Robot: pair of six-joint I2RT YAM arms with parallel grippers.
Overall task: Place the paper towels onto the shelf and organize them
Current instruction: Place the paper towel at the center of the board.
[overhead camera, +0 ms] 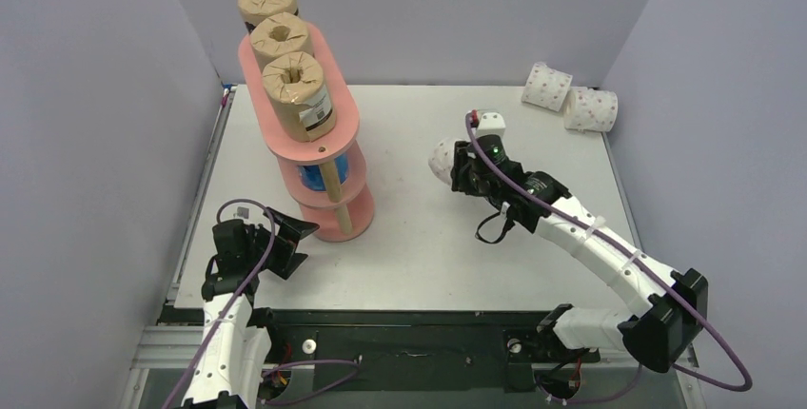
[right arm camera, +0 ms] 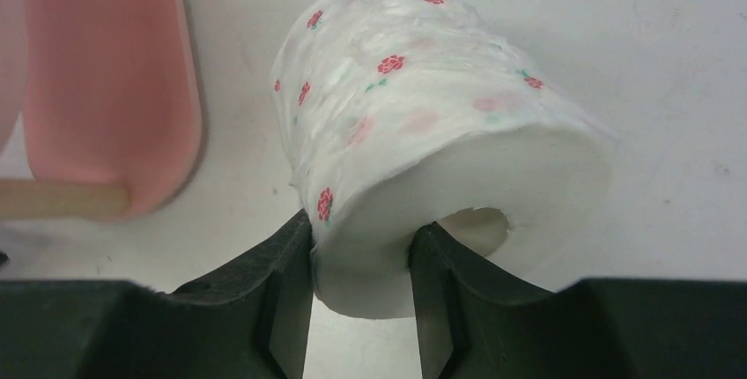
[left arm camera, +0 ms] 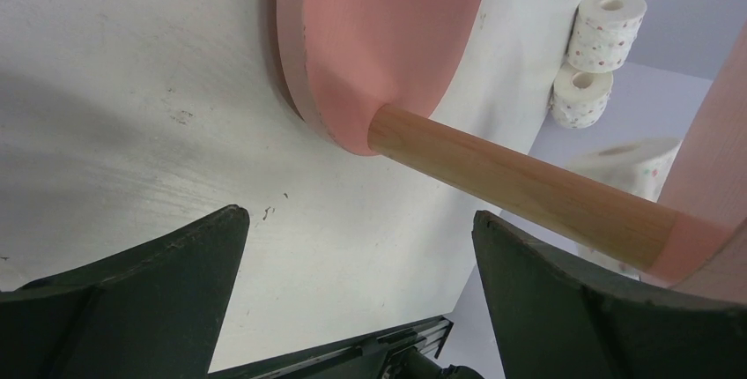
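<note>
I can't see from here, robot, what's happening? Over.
Left gripper open, empty, by the shelf. Right gripper shut on a dotted roll. Nothing between roll and shelf. Two more rolls at the back.

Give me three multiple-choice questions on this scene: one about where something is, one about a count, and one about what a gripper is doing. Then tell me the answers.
1. Where do the three brown rolls stand?
A) on the top tier of the shelf
B) in front of the right arm's base
C) stacked on one another

2. How many white pink-dotted rolls lie loose at the far right corner of the table?
A) one
B) two
C) four

3. What is the right gripper doing?
A) open and empty
B) shut on a white dotted roll
C) shut on a brown roll

Answers:
1. A: the top view shows all three upright in a row on the top board.
2. B: two lie side by side there.
3. B: the right wrist view shows its fingers pinching the roll's wall.
</note>
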